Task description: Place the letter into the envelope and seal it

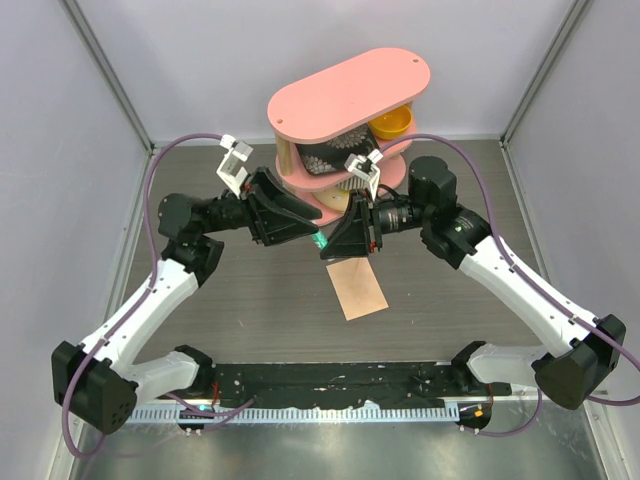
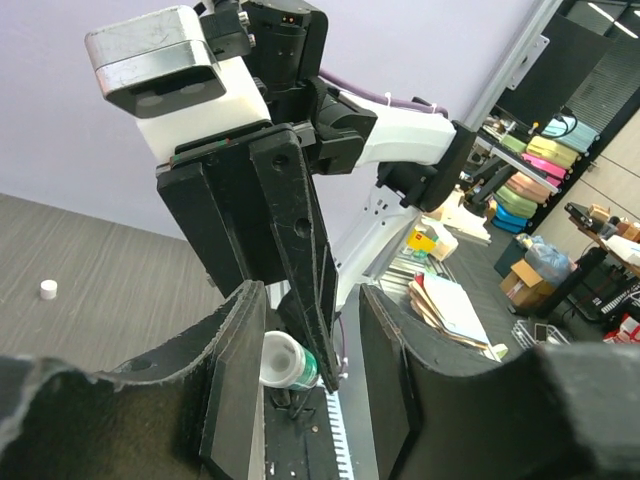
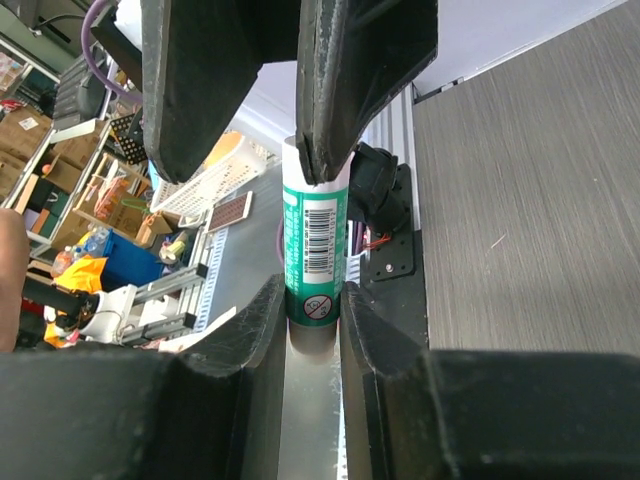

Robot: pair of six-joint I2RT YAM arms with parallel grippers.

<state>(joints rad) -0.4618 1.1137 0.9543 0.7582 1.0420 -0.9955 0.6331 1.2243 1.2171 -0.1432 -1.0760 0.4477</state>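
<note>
The letter cannot be picked out in any view. What shows is the peach-tan envelope (image 1: pixel 358 290). It lies flat on the grey table (image 1: pixel 250 310), a bit turned, near the middle. Its far end stops just short of the black hands, so that end is mostly in view. Just above it, at about 11 o'clock from the envelope, the two hands meet in the air around a green and white glue stick (image 3: pixel 315 240) with a bar code on its side. The right gripper (image 3: pixel 312 305) is pinching the glue stick, with one finger tight on each side of it. The left gripper (image 2: pixel 310 310) comes at the other end of the stick. Its fingers stand apart on both sides and there is a gap by one finger, so it is not squeezing. From above, the left arm comes in from 8 o'clock and the right arm from 4 o'clock. At 12 o'clock, behind the hands, stands a pink shelf (image 1: pixel 345 95) with two levels and a yellow bowl (image 1: pixel 392 123) inside. In the left wrist view a small white round bit (image 2: pixel 48 290) lies alone on the table at 9 o'clock.
</note>
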